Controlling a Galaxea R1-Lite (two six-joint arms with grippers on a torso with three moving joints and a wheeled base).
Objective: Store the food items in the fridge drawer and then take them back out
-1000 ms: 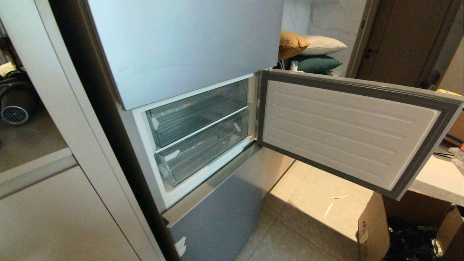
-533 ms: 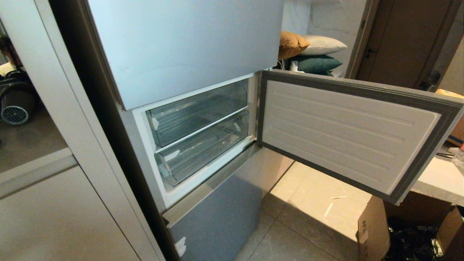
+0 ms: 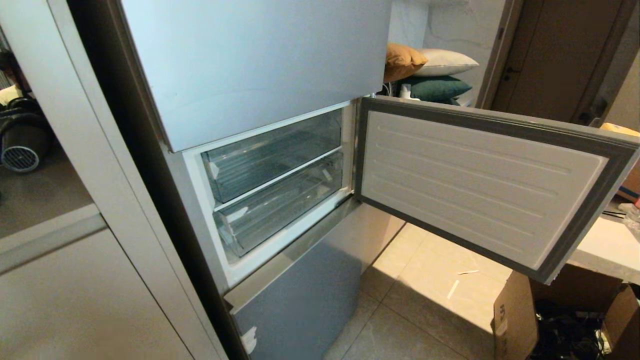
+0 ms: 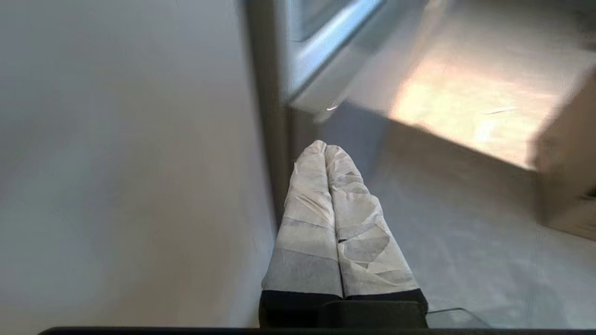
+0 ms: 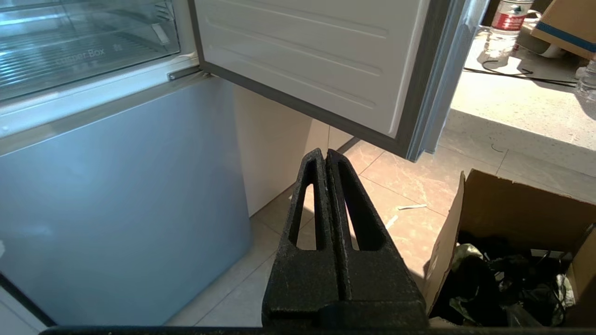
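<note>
The blue-grey fridge's middle door point(image 3: 480, 180) stands swung open to the right. Behind it sit two see-through bins, an upper fridge drawer point(image 3: 272, 155) and a lower one point(image 3: 282, 210), both pushed in with nothing visible inside. The food items are out of view. Neither arm shows in the head view. My left gripper point(image 4: 325, 145), with white-wrapped fingers, is shut and empty, low beside the fridge's lower corner. My right gripper point(image 5: 324, 151), black, is shut and empty, low in front of the fridge's lowest panel point(image 5: 116, 195), below the open door point(image 5: 302, 51) and a drawer point(image 5: 84, 51).
An open cardboard box point(image 3: 510, 315) of dark stuff stands on the tiled floor at the right, under the door's outer edge. A pale counter point(image 3: 605, 247) lies beyond it. A water bottle point(image 5: 507, 18) stands on the counter past the door. A light cabinet point(image 3: 75, 290) flanks the fridge's left.
The open middle door's outer edge has shifted slightly; the drawers stay pushed in and no arm has entered the head view.
</note>
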